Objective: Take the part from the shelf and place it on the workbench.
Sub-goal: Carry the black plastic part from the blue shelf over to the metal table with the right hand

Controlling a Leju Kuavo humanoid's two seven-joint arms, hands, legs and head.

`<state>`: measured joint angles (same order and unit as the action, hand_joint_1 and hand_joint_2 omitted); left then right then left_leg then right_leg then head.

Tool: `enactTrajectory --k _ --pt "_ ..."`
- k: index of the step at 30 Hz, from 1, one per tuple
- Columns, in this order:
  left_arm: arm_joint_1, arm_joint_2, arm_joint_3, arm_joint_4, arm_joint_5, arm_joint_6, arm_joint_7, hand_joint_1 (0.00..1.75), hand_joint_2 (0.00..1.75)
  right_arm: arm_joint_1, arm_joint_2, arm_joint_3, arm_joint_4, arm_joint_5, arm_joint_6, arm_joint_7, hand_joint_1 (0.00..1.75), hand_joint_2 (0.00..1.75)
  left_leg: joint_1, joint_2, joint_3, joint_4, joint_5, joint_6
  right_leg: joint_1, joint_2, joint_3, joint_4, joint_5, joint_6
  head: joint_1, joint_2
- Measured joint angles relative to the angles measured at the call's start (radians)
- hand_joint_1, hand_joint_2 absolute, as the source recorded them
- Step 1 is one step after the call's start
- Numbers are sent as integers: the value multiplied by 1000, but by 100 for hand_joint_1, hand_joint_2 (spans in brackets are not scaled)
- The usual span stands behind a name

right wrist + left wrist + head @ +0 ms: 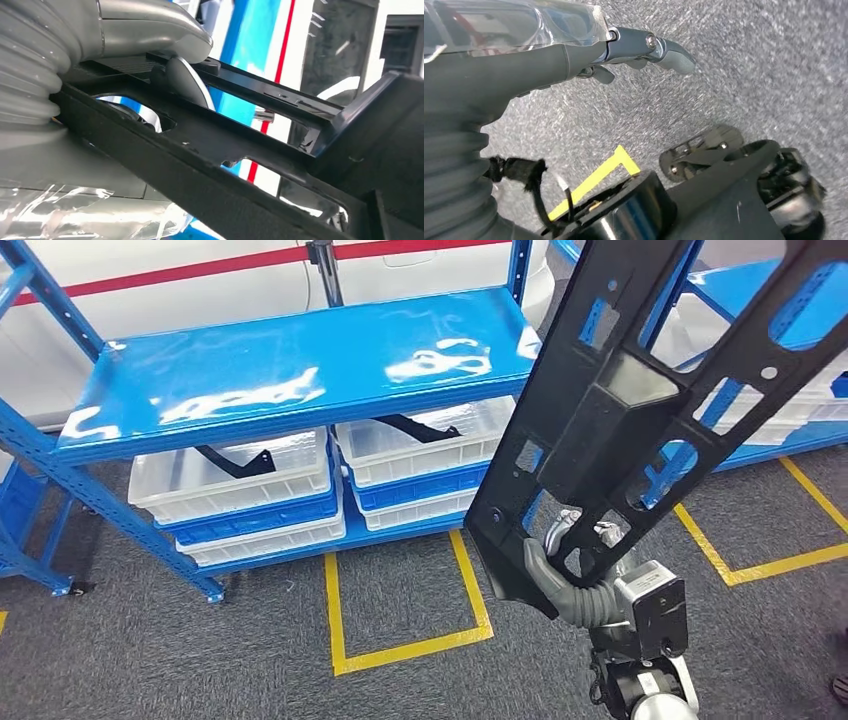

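My right hand (572,575) grips the lower end of a long black plastic part (640,390) with cut-out openings. It holds the part upright and tilted, in front of the blue shelf (290,365). In the right wrist view the fingers (145,30) wrap over the part's black frame (240,165). My left hand (624,50) hangs over grey carpet, fingers apart and holding nothing.
Clear bins (240,480) stacked on blue trays sit on the lower shelf level, two of them with black parts (420,428) inside. Yellow tape (400,650) marks squares on the grey carpet. A second blue rack (790,435) stands at the right.
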<state>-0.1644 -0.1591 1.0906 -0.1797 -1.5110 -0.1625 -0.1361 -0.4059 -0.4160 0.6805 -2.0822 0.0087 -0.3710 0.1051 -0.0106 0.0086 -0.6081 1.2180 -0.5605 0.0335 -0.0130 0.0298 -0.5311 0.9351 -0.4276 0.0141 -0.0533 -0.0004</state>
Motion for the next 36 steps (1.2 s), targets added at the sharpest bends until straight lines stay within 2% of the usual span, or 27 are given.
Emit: enactTrajectory --k 1,3,5,7,9,10,12,13,14,15,16,18,19,20,22,23,25,27,28,29,30,31,32,33,34,35,36 --pt "3 0 0 0 0 0 2 0 175 5 0 0 0 7 -1 4 175 175 0 -7 37 -63 34 4 0 13 -1 0 2 1 0 0" --pt "12 0 0 0 0 0 4 0 175 14 0 -4 -1 22 -3 10 175 175 1 -48 114 -212 88 16 0 36 -6 0 8 8 0 0" --pt "19 0 0 0 0 0 6 0 175 25 -2 -11 -6 44 -7 20 175 175 0 -78 145 -283 99 23 -3 55 -16 0 17 20 0 0" --pt "19 -2 0 0 -1 0 11 0 175 48 -8 -22 -17 73 -13 34 175 175 0 -66 146 -297 103 27 -5 71 -24 -2 27 34 0 0" --pt "16 -5 0 0 -2 0 18 0 175 75 -18 -35 -34 102 -18 46 175 175 4 -44 146 -308 112 35 0 48 -41 28 6 46 1 0" --pt "16 -7 0 0 -2 1 20 0 175 85 -24 -41 -43 112 -19 50 175 175 7 -32 146 -313 117 39 2 26 -63 75 -23 50 2 0" --pt "19 -7 0 0 -3 1 21 0 175 104 -32 -52 -57 125 -21 56 175 175 3 -8 143 -312 119 41 2 -10 -124 217 -92 57 3 0" --pt "21 -7 0 0 -3 1 22 0 175 116 -35 -56 -63 131 -23 59 175 175 2 5 142 -311 119 41 2 -15 -149 276 -112 60 3 0" --pt "21 -7 0 0 -4 1 24 0 175 130 -39 -61 -70 139 -25 63 175 175 2 18 141 -310 119 41 2 -18 -159 302 -114 61 3 0" --pt "21 -7 0 0 -4 1 26 0 175 145 -44 -66 -77 147 -27 68 175 175 1 30 141 -309 118 41 2 -21 -148 285 -97 61 3 0" --pt "21 -7 0 0 -5 1 28 0 175 159 -50 -73 -88 158 -31 73 175 175 1 42 141 -308 117 41 1 -29 -117 230 -67 61 3 0" --pt "21 -7 0 0 -6 1 30 0 175 188 -64 -92 -116 178 -40 86 175 175 -3 62 142 -305 114 37 5 -67 -36 77 -8 57 3 0" --pt "21 -7 0 0 -6 1 30 0 175 201 -70 -103 -132 188 -45 92 175 175 -7 71 142 -304 111 34 7 -82 -10 25 7 51 3 0" --pt "22 -6 0 0 -7 1 30 0 175 213 -77 -114 -148 195 -50 98 175 175 -11 80 142 -302 109 31 10 -89 1 -1 12 43 3 0" --pt "22 -6 0 0 -7 1 29 0 175 235 -87 -132 -176 205 -56 109 175 175 -14 96 142 -301 106 25 11 -71 -4 -4 15 27 2 0" --pt "21 -6 0 0 -7 1 28 0 175 243 -92 -138 -188 209 -57 114 175 175 -12 93 141 -295 101 20 9 -62 -7 -5 17 21 2 0" --pt "20 -6 0 0 -7 1 23 0 175 253 -99 -150 -208 215 -58 123 175 175 -7 56 116 -232 54 8 5 -45 -13 -7 25 8 1 0" --pt "16 -6 1 0 -7 0 18 0 175 256 -104 -157 -223 221 -58 131 175 175 -3 14 57 -90 -24 1 7 -30 -21 -7 31 0 0 0" --pt "13 -6 1 0 -7 -1 17 0 175 259 -105 -159 -229 224 -58 134 175 175 -2 7 31 -21 -52 1 10 -22 -25 -7 34 -2 0 0" --pt "10 -6 1 0 -7 -2 17 0 175 262 -107 -160 -234 226 -58 138 175 175 -1 4 18 17 -61 2 13 -12 -27 -6 36 -1 0 0" --pt "9 -6 1 0 -7 -2 18 0 175 266 -109 -161 -239 228 -59 141 175 175 -2 2 24 15 -49 5 15 0 -29 -6 38 1 0 0" --pt "10 -6 1 0 -7 -2 19 0 175 269 -112 -162 -243 230 -59 144 175 175 -2 -4 48 -31 -20 11 16 14 -30 -6 41 4 0 0" --pt "14 -6 1 0 -7 -2 20 0 175 271 -114 -163 -247 231 -59 146 175 175 -3 -20 83 -104 20 17 17 28 -31 -5 43 6 0 0" --pt "18 -6 1 0 -7 -2 21 0 175 271 -116 -165 -251 233 -60 146 175 175 -3 -47 116 -177 52 22 18 40 -34 -4 46 10 0 0" --pt "23 -6 1 0 -7 -3 22 0 175 271 -117 -167 -255 234 -61 147 175 175 -3 -71 138 -236 74 26 19 51 -40 -1 50 13 0 0" --pt "26 -7 1 0 -7 -4 22 0 175 272 -118 -168 -259 236 -62 147 175 175 -3 -89 149 -268 84 28 18 61 -46 1 55 16 0 0" --pt "27 -7 1 0 -7 -6 22 0 175 274 -120 -169 -263 238 -64 146 175 175 -5 -93 149 -278 84 30 17 72 -54 2 60 22 0 0"
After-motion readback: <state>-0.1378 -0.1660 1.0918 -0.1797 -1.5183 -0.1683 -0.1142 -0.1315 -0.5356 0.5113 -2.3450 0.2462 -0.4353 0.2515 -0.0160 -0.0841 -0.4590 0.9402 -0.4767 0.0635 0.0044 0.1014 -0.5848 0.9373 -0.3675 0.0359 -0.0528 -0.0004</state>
